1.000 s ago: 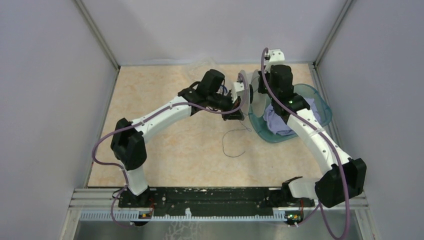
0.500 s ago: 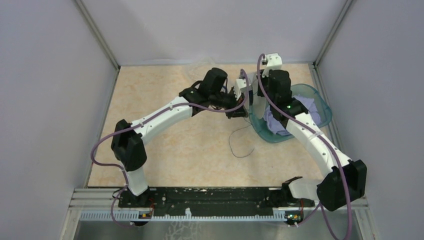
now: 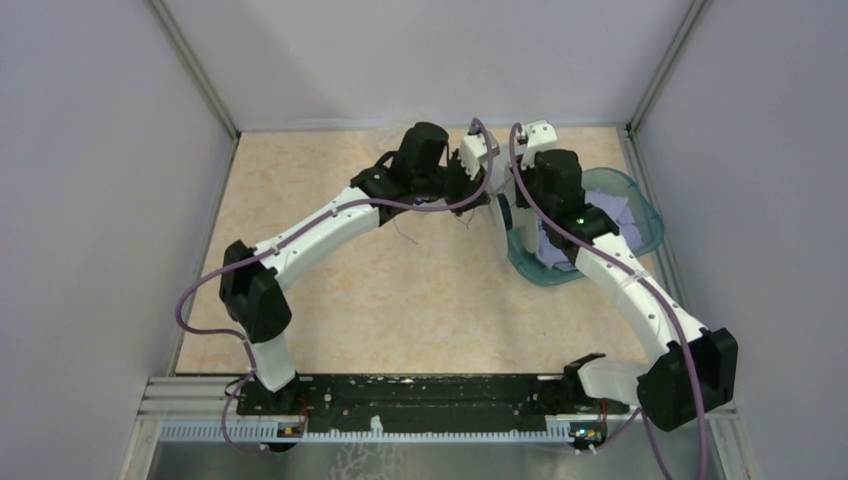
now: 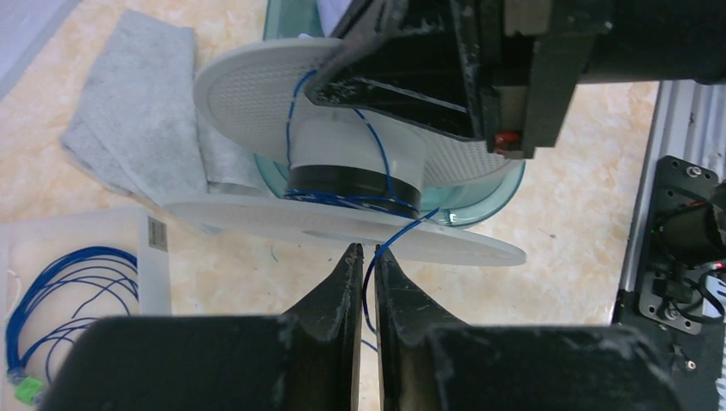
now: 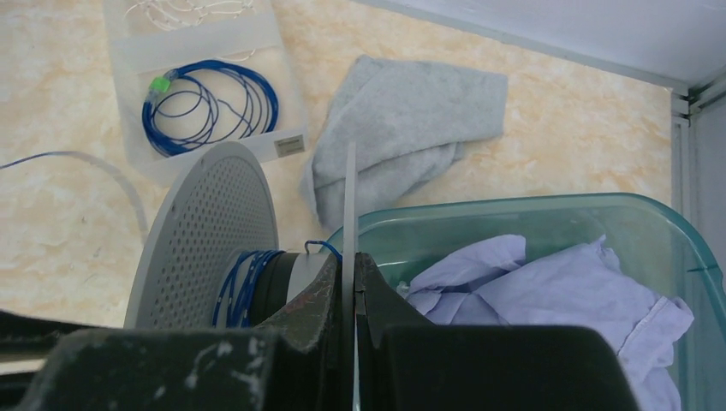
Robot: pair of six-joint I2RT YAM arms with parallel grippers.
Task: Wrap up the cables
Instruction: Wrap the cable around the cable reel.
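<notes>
Here, left of the spool [image 4: 257, 94], the left gripper [image 4: 365, 250] is closed on the thin blue cable [image 4: 407, 227], which is led up to the spool's hub, where several turns are wound. On the right, the spool's flange is clamped by the right gripper [image 5: 349, 257], beside the teal bin [image 5: 531, 210]

matt plast. spool [image 4: 257, 94], fuzzy grey cloth [image 5: 402, 128], glossy tub [image 5: 556, 214]

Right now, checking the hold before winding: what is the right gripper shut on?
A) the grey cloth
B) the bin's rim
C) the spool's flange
C: the right wrist view shows the right gripper closed on the spool at its flange edge; the left gripper pinches the cable.
</notes>
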